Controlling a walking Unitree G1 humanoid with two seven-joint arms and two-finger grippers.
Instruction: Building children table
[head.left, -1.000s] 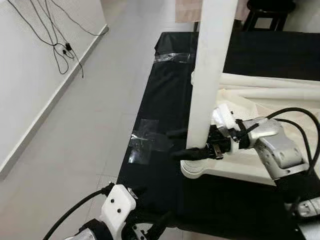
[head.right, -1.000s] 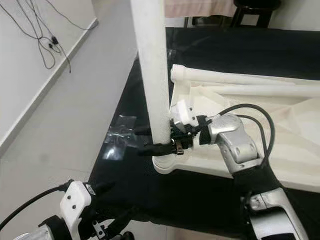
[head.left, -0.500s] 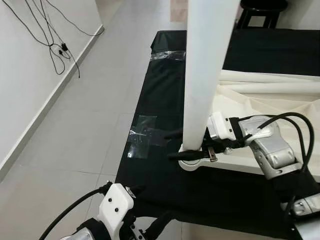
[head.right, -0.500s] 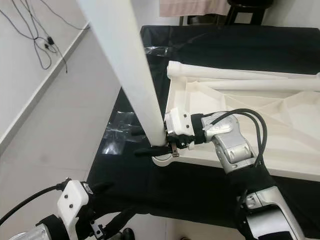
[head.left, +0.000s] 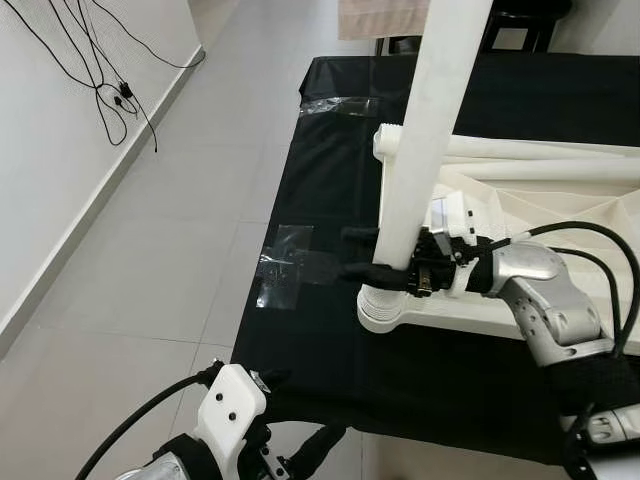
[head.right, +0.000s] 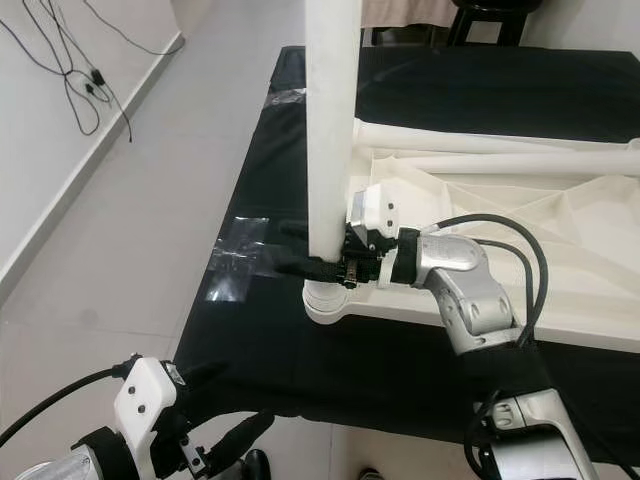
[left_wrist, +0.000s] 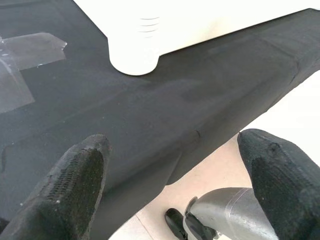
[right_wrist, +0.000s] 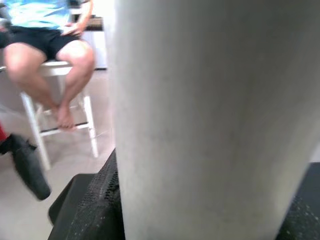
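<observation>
A tall white table leg (head.left: 420, 150), a smooth matte cylinder, stands nearly upright on the round socket (head.left: 385, 310) at the near-left corner of the white tabletop (head.left: 560, 215); the tabletop lies upside down, its underside moulded with shallow ribs and its corner socket a short ringed collar; two more white legs (head.left: 530, 150) lie flat along the tabletop's far edge, long and tubular. All of it rests on a black cloth (head.left: 330, 190), dull and slightly creased, that covers the low work surface; a patch of clear glossy tape (head.left: 290, 270) is stuck to the cloth just left of the socket, and another strip (head.left: 335, 105) sits near the cloth's far-left corner. Left of the cloth lies pale grey floor tile (head.left: 170, 230), and black cables (head.left: 110, 85) hang against the white wall beyond it.

The right gripper (head.left: 375, 255) reaches in from the right of the standing leg, its silver forearm bent at the elbow and lying over the tabletop, wrist level; its two long black fingers are clamped on the table leg just above the socket, one on each side. In the right wrist view the leg's chalky surface fills the space between the textured black pads (right_wrist: 100, 210), and a person's bare legs (right_wrist: 60, 75) on a white stool (right_wrist: 65, 110) show beyond.

The left gripper (left_wrist: 175, 170) hangs low at the near edge of the cloth, below the socket, its knobbly rubber fingers spread wide and grasping nothing.
</observation>
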